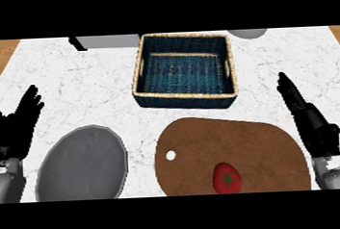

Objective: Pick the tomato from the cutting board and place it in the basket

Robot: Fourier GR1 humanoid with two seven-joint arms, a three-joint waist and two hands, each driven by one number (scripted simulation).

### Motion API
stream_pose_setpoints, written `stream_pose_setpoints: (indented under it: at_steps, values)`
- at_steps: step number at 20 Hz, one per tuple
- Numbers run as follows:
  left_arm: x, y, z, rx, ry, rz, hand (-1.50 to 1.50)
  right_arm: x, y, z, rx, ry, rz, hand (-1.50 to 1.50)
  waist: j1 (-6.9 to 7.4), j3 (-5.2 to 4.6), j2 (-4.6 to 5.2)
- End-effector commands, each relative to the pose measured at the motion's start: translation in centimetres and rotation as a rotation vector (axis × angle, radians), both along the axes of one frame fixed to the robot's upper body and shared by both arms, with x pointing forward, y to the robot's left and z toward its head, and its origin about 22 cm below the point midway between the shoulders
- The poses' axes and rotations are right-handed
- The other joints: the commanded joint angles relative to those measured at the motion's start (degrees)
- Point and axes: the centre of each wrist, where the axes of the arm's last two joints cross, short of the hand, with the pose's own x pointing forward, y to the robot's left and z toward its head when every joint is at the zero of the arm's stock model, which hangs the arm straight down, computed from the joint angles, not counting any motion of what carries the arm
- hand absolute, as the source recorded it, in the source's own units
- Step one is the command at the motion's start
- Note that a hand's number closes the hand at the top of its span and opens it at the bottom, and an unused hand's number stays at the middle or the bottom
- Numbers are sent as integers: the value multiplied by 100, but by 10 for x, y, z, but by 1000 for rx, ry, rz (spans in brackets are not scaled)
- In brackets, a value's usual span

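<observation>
A red tomato (227,178) with a green star-shaped stem lies on the brown wooden cutting board (231,142), near the board's lower edge. Beyond the board stands a dark blue woven basket (146,74) with a pale rim, holding nothing. My right hand (312,124) rests open at the right edge, fingers pointing up, to the right of the board and apart from the tomato. At the left edge my left hand (13,128) rests open too, fingers up.
A grey plate (81,163) lies at the lower left, beside the cutting board. Two grey objects, one (109,40) left of the basket and one (248,33) right of it, show partly at the counter's far edge. Wooden surface borders the white marble counter on both sides.
</observation>
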Motion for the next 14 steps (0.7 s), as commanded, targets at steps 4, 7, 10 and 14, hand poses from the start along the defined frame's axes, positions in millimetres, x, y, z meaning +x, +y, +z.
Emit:
stream_pose_setpoints:
  at_steps: [4,7,10,14]
  values:
    - [-9,-32,4,-81,-201,-33,0,-51,32,14,141,-138,-174,150,-347,-25,-268]
    - [-9,-76,-1,-178,-269,-120,0,-67,66,33,0,-276,70,150,-286,-59,-291]
    - [-14,-94,-1,-189,-297,-178,0,-84,121,4,-10,-251,-24,-150,-112,-53,-202]
    - [-25,-94,0,-191,-305,-149,0,-99,155,-13,35,-230,-307,-150,-179,-54,-240]
